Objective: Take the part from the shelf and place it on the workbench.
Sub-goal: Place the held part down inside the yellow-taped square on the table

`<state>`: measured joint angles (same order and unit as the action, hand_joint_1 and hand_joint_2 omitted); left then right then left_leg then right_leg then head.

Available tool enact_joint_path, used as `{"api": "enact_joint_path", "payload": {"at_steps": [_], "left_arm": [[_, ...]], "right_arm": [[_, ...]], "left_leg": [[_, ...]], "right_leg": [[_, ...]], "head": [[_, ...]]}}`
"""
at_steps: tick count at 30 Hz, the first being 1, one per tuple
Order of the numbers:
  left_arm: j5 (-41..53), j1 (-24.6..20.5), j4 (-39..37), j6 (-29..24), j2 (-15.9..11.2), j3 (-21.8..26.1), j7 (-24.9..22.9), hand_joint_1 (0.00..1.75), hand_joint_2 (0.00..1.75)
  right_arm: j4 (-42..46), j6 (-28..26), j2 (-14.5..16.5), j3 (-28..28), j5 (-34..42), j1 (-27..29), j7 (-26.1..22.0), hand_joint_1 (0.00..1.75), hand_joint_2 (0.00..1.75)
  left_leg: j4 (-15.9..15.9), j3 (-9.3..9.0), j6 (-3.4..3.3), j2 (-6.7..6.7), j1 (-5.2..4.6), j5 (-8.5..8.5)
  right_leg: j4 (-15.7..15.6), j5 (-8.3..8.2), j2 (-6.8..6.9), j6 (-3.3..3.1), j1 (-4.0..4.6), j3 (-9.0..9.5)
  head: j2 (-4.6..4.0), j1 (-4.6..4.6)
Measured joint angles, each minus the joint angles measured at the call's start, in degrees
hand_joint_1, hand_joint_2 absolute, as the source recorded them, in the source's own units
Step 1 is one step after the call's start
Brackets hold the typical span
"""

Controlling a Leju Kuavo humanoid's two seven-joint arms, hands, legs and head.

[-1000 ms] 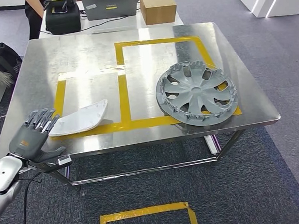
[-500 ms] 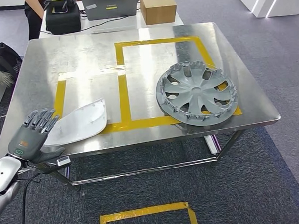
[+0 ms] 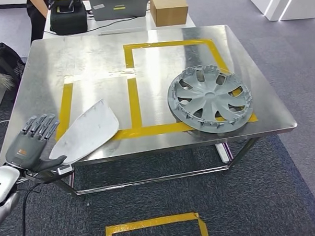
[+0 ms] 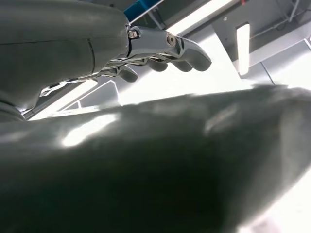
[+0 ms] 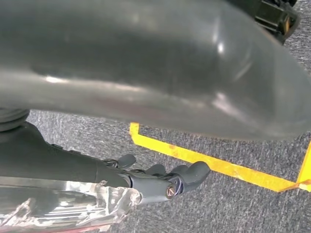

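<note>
Since a second ago the white part [image 3: 87,131] has tipped up and swung, its far tip rising while its near end stays by the left hand [image 3: 33,143]. That hand's thumb sits under the part's near end, fingers spread above it, so it appears to hold the part. The part lies over the workbench [image 3: 157,81] front-left corner, long axis running from the hand diagonally toward the wheel cover [image 3: 210,97]. Released now, the overhanging end could slide off. The right hand [image 5: 161,179] is empty.
</note>
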<state>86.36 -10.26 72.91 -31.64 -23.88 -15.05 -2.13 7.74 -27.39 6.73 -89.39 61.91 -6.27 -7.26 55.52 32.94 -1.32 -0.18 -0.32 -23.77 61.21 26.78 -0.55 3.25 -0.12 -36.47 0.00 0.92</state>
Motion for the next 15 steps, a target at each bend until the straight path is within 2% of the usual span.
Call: {"api": "enact_joint_path", "payload": {"at_steps": [2,3,4,5,6,7,8,9,10,13,14,15], "left_arm": [[0.0,0.5,0.1,-0.3,0.1,0.2,0.0,0.00,0.00],[0.0,0.8,0.1,-0.4,0.2,0.3,0.0,0.00,0.00],[0.0,1.1,0.1,-0.5,0.2,0.4,0.0,0.00,0.00],[0.0,1.3,0.1,-0.6,0.3,0.5,0.0,0.00,0.00],[0.0,1.4,0.1,-0.7,0.4,0.5,0.0,0.00,0.00],[0.0,1.5,0.1,-0.8,0.5,0.6,0.0,0.00,0.00],[0.0,1.5,0.1,-0.8,0.5,0.7,0.0,0.00,0.00],[0.0,1.5,0.1,-0.8,0.5,0.8,0.1,0.00,0.00],[0.0,1.5,0.2,-0.8,0.5,0.9,0.1,0.00,0.00],[0.0,1.5,0.2,-0.8,0.5,1.0,0.0,0.00,0.00],[0.0,1.5,0.2,-0.8,0.5,1.0,0.0,0.00,0.00],[0.0,1.6,0.2,-0.8,0.5,1.1,0.0,0.00,0.00]], "right_arm": [[0.0,-0.1,0.0,0.0,0.0,0.0,0.2,0.00,0.00],[0.0,-0.2,0.0,0.0,-0.1,0.0,0.4,0.00,0.00],[0.0,-0.2,0.0,0.0,-0.1,0.1,0.5,0.00,0.00],[0.0,-0.3,0.0,0.0,-0.1,0.1,0.5,0.00,0.00],[0.0,-0.2,0.0,0.0,-0.1,0.1,0.5,0.00,0.00],[0.0,-0.2,0.0,0.0,-0.2,0.0,0.4,0.00,0.00],[0.0,-0.2,0.0,0.0,-0.2,-0.1,0.2,0.00,0.00],[0.0,-0.1,0.0,0.0,-0.2,-0.2,0.1,0.00,0.00],[0.0,0.0,0.0,0.0,-0.2,-0.3,0.0,0.00,0.00],[0.0,0.1,0.0,0.0,-0.2,-0.4,-0.1,0.00,0.00],[0.0,0.1,0.0,0.0,-0.2,-0.4,-0.1,0.00,0.00],[0.0,0.1,0.0,0.0,-0.2,-0.4,-0.1,0.00,0.00]], "left_leg": [[0.0,0.29,-0.10,0.13,0.10,0.22],[0.0,0.50,-0.07,0.18,0.11,0.36],[0.0,0.72,0.01,0.21,0.13,0.52],[0.0,0.95,0.14,0.21,0.18,0.71],[0.1,1.16,0.32,0.20,0.27,0.89],[0.2,1.33,0.54,0.16,0.35,1.07],[0.2,1.53,0.82,0.11,0.36,1.25],[0.4,1.67,1.14,0.06,0.33,1.47],[0.5,1.81,1.48,0.02,0.27,1.73],[0.7,2.34,2.44,-0.06,0.32,2.14],[1.5,2.84,2.74,-0.05,0.37,1.14],[3.4,3.68,3.03,-0.02,0.44,-0.83]], "right_leg": [[7.7,4.61,0.10,0.31,-0.06,-2.75],[11.1,6.15,0.12,0.44,-0.08,-3.84],[12.8,6.64,0.13,0.53,-0.09,-4.08],[12.1,6.03,0.14,0.58,-0.10,-3.15],[9.0,4.56,0.15,0.61,-0.14,-1.00],[4.5,3.18,0.14,0.67,-0.22,1.78],[0.5,2.10,0.03,0.57,-0.19,4.36],[-2.2,1.44,-0.13,0.33,-0.18,6.11],[-3.5,1.31,-0.29,0.01,-0.11,6.84],[-3.5,0.60,-0.40,-1.41,-0.05,6.03],[-3.5,0.20,-0.33,-1.99,-0.14,5.57],[-3.6,-0.30,-0.25,-2.52,-0.25,5.00]], "head": [[0.00,0.09],[0.00,0.09],[0.00,0.09],[0.00,0.10],[0.00,0.10],[0.00,0.11],[0.00,0.11],[0.00,0.06],[0.00,0.03],[0.00,-0.12],[0.00,-0.23],[0.00,-0.34]]}}
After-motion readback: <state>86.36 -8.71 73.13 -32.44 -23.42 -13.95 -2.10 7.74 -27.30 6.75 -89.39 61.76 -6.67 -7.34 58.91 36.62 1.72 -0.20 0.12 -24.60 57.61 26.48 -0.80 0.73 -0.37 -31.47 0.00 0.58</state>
